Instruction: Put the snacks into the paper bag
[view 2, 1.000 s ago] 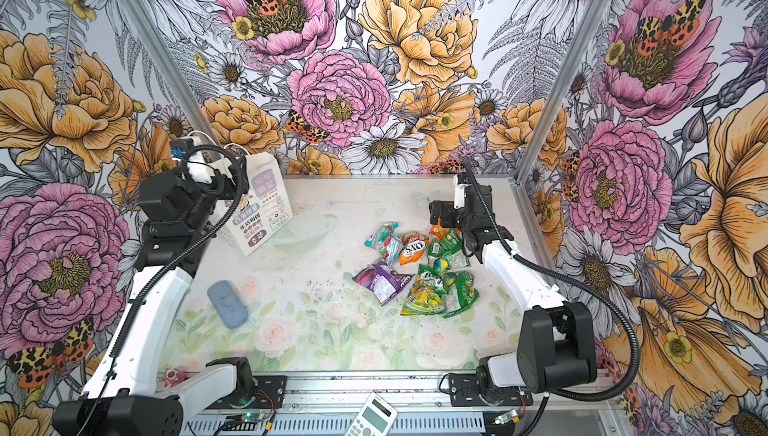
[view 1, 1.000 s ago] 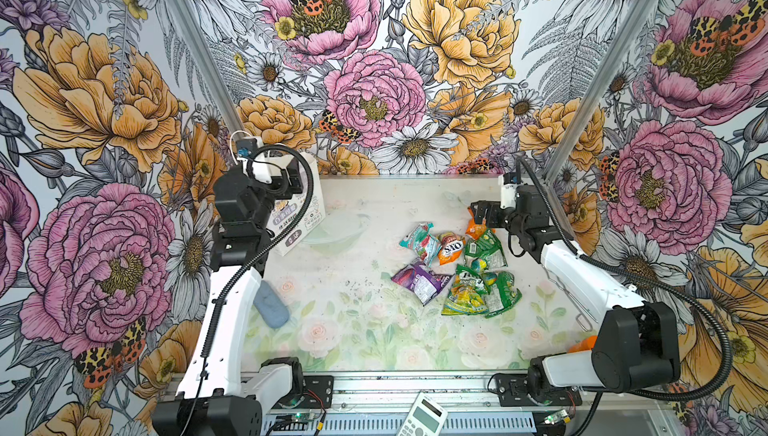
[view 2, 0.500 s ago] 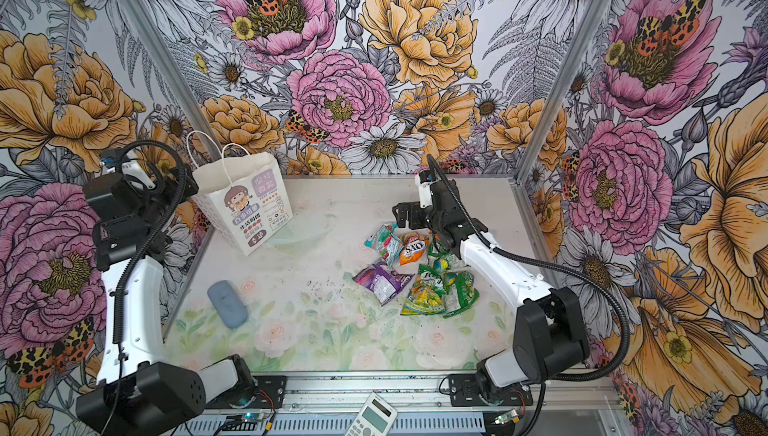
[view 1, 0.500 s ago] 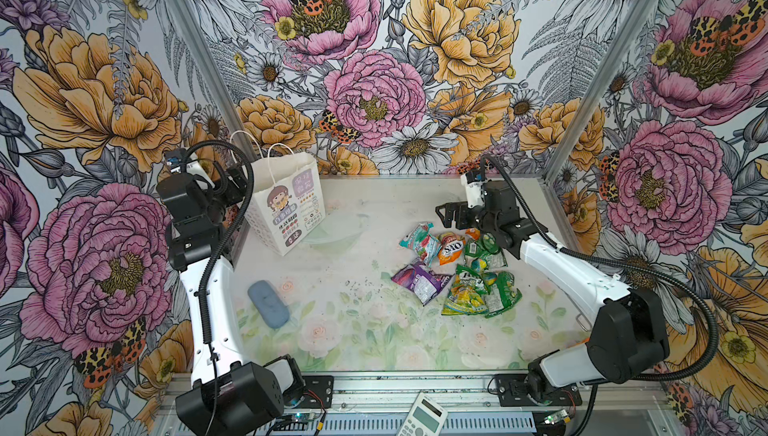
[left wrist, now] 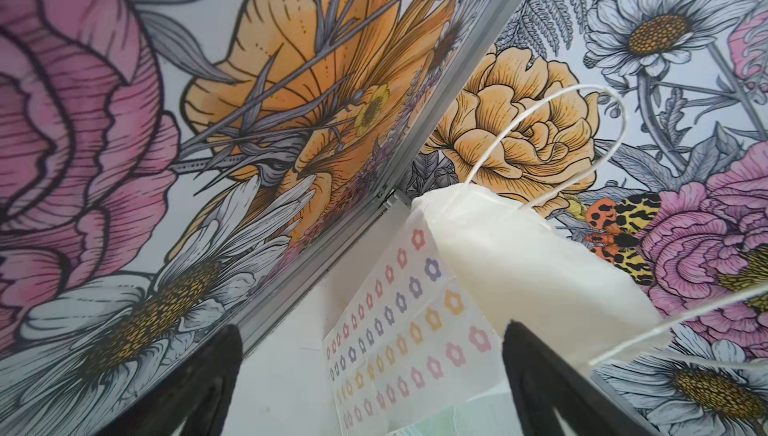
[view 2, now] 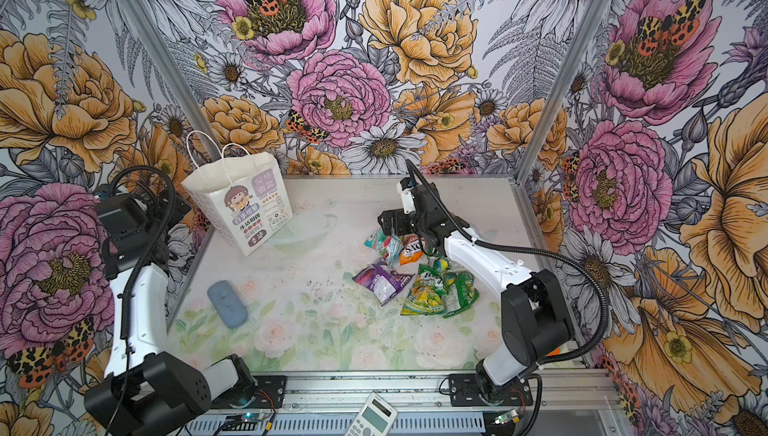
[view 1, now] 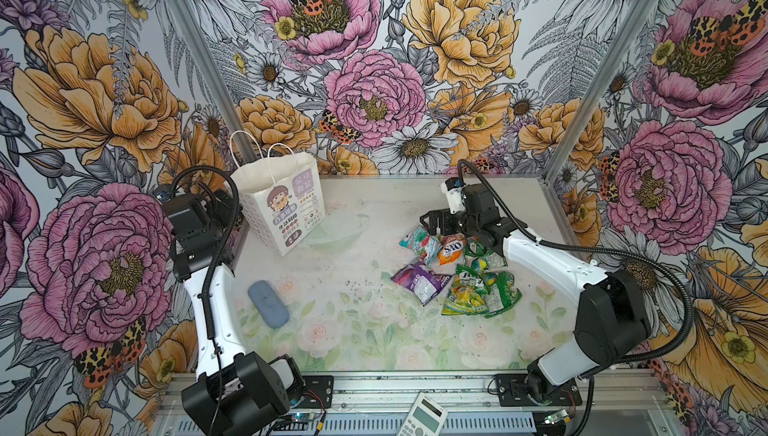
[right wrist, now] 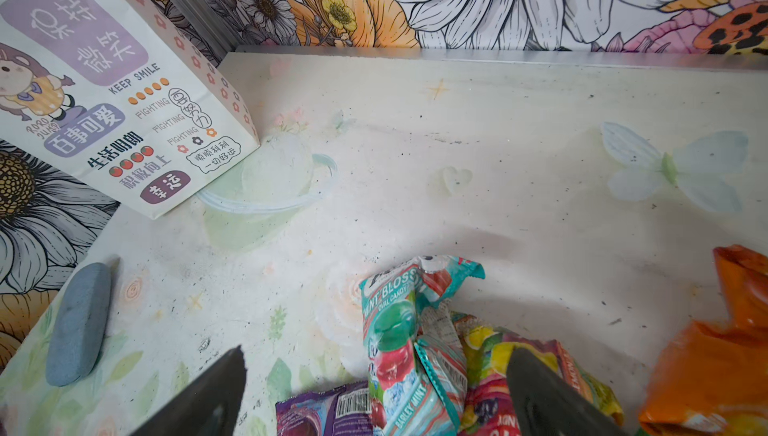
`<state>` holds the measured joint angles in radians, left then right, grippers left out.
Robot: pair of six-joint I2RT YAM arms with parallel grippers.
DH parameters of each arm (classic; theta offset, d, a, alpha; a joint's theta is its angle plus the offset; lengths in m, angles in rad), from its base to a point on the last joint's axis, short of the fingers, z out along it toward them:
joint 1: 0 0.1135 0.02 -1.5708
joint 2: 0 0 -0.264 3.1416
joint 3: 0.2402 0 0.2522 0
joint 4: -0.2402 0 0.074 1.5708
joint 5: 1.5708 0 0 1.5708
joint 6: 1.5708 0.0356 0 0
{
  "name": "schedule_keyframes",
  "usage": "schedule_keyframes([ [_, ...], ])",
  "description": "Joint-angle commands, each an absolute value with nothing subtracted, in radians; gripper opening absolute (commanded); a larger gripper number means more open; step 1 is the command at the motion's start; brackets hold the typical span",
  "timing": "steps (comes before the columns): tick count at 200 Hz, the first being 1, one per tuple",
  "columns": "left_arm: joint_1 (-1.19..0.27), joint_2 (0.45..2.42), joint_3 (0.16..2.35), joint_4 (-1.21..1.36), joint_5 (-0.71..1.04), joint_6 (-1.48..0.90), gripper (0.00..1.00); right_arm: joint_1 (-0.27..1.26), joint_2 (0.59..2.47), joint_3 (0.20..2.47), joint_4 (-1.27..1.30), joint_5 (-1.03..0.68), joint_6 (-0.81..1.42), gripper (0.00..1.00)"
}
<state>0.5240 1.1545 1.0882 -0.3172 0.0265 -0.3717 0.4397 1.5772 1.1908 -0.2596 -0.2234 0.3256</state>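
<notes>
Worktop: pale floral-printed table surface [view 1: 374, 330], dotted with dark specks, enclosed by flower-patterned walls.

Tall white paper carrier bag [view 1: 282, 205] with cord handles and a cartoon girl print: stands upright and open-mouthed at the far left corner of the table, tilted slightly. No packet is visible inside it from either top view.

Left gripper [left wrist: 372, 330]: jaws spread wide, nothing between them. It sits just beside the bag's narrow side, which carries small multicoloured flowers. Contact with the bag cannot be confirmed.

Right gripper [view 1: 428, 224]: jaws spread wide, nothing held. It is poised at the far edge of the snack pile, with the teal packet directly ahead in the wrist view. Whether it touches the packet cannot be told.

Crinkly foil snack packets [view 1: 453, 271]: heaped right of centre on the table, well apart from the bag. Noted: teal packet [right wrist: 399, 330], orange packet [view 1: 451, 249], purple packet [view 1: 419, 282], green packets [view 1: 498, 292], yellow-green packet [view 1: 465, 296], overlapping one another.

Grey-blue oval pad [view 1: 268, 303]: flat on the table's left side, nearer than the bag.

White calculator [view 1: 422, 417]: on the front rail, off the worktop.
</notes>
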Motion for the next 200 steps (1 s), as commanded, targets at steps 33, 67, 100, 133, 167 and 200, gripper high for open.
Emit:
schedule_keyframes([
  [33, 0.521, 1.231, 1.03, -0.257, 0.036, -0.423, 0.99, 0.465, 1.606, 1.238, -0.274, -0.223, 0.357, 1.0],
  [67, 0.515, 1.245, 0.96, -0.172, 0.041, -0.422, 0.99, 0.476, 1.619, 1.235, -0.274, -0.214, 0.361, 1.0],
  [100, 0.484, 1.279, 0.938, -0.132, 0.047, -0.41, 0.99, 0.48, 1.633, 1.239, -0.275, -0.214, 0.359, 1.0],
  [133, 0.445, 1.314, 0.942, -0.121, 0.055, -0.402, 0.99, 0.482, 1.639, 1.236, -0.275, -0.21, 0.355, 1.0],
  [167, 0.404, 1.322, 0.938, -0.12, 0.039, -0.391, 0.99, 0.482, 1.635, 1.227, -0.278, -0.2, 0.348, 1.0],
  [200, 0.376, 1.324, 0.936, -0.121, 0.028, -0.388, 0.99, 0.482, 1.633, 1.217, -0.279, -0.193, 0.337, 1.0],
])
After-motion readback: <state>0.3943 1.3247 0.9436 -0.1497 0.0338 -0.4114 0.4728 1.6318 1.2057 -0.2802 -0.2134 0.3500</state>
